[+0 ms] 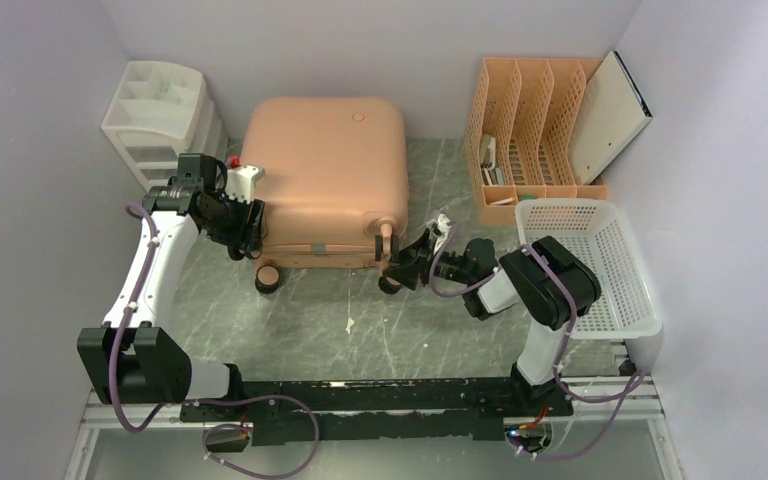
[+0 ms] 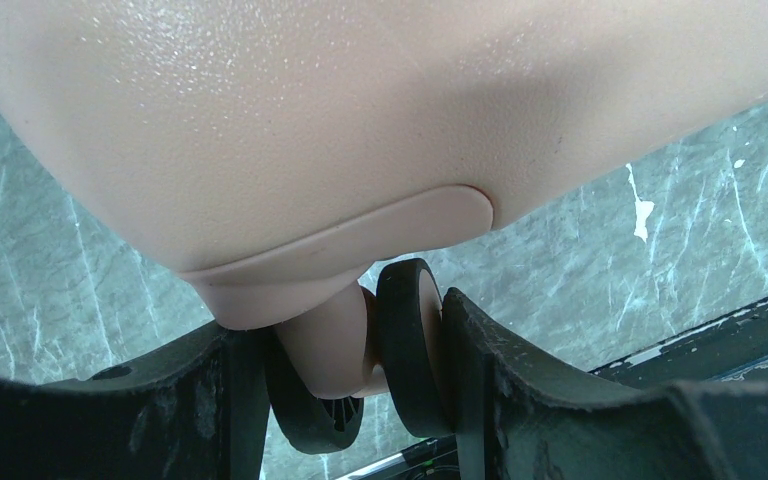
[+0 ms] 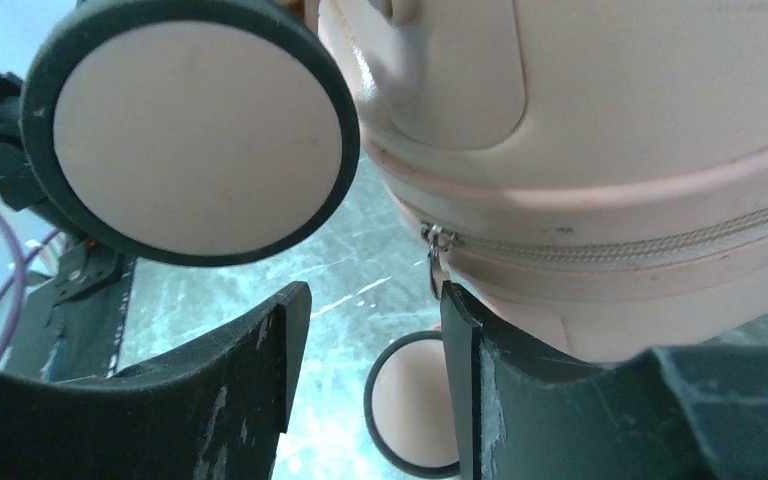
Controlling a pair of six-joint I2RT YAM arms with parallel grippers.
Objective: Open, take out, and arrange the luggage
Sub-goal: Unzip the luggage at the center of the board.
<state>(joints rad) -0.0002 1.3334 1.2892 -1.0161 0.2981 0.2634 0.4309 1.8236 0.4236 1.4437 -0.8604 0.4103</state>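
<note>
Lying closed, luggage [image 1: 325,170], left pincer [image 2: 350,340] clamping its wheel [image 2: 408,340], right pincer [image 3: 372,300] parted beside zipper pull [image 3: 432,255]

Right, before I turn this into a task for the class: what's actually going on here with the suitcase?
Both arms are at the near end of the closed luggage, which lies flat on the table. The left gripper is clamped on one wheel at the left corner. The right gripper is open at the right corner, right beside the zipper pull. The zip looks shut; nothing is out yet.
</note>
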